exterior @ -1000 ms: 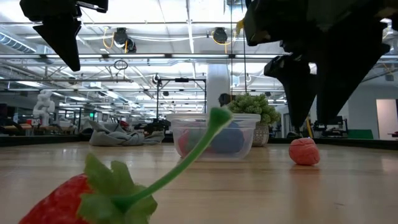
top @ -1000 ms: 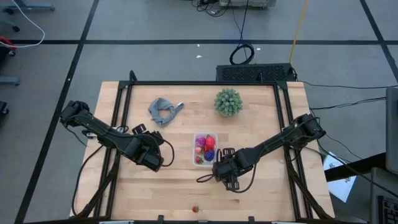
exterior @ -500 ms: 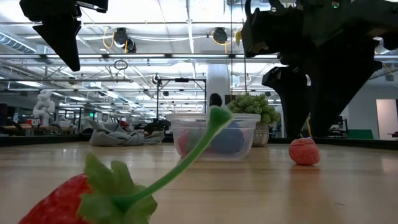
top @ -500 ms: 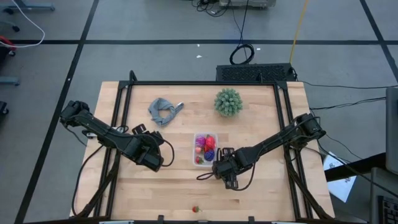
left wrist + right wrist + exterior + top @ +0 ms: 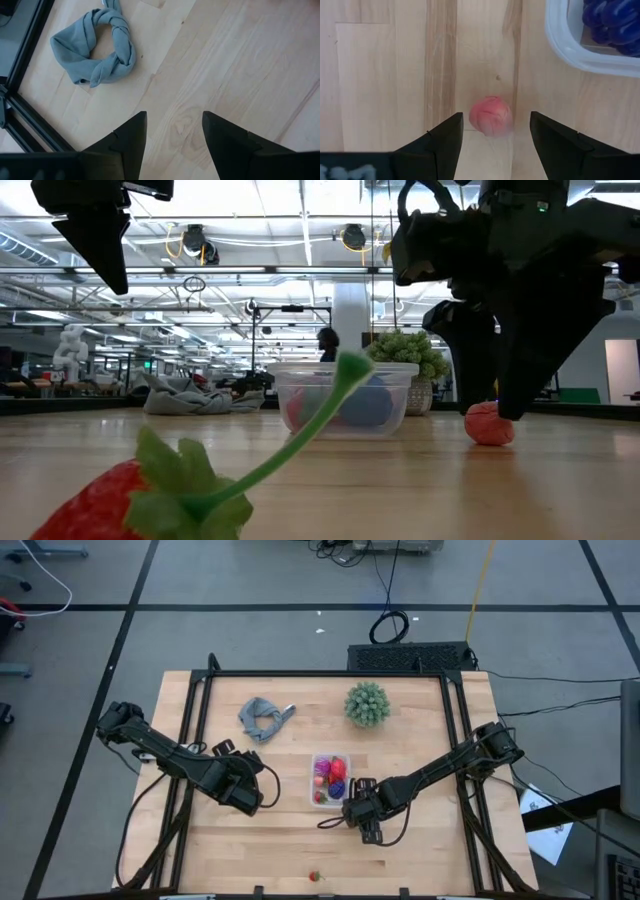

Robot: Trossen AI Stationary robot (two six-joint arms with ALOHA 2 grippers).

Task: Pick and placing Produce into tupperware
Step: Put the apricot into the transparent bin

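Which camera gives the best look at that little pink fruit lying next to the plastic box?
The right wrist view: the pink fruit sits large and unobstructed between the right hand's open fingers. The low view shows it small, from the side. The high view hides it under the arm. The left wrist view misses it.

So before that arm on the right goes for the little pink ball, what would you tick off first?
1. Right gripper open: ok, its fingers stand apart.
2. Pink ball lined up between the fingers: ok.
3. Ball free on the table, outside the tupperware: ok.
4. Fingers low enough to close on the ball: cannot tell.
5. Room left in the tupperware: ok, though it already holds red and purple produce.
6. Left gripper out of the way: ok, open, over bare wood near the grey cloth.
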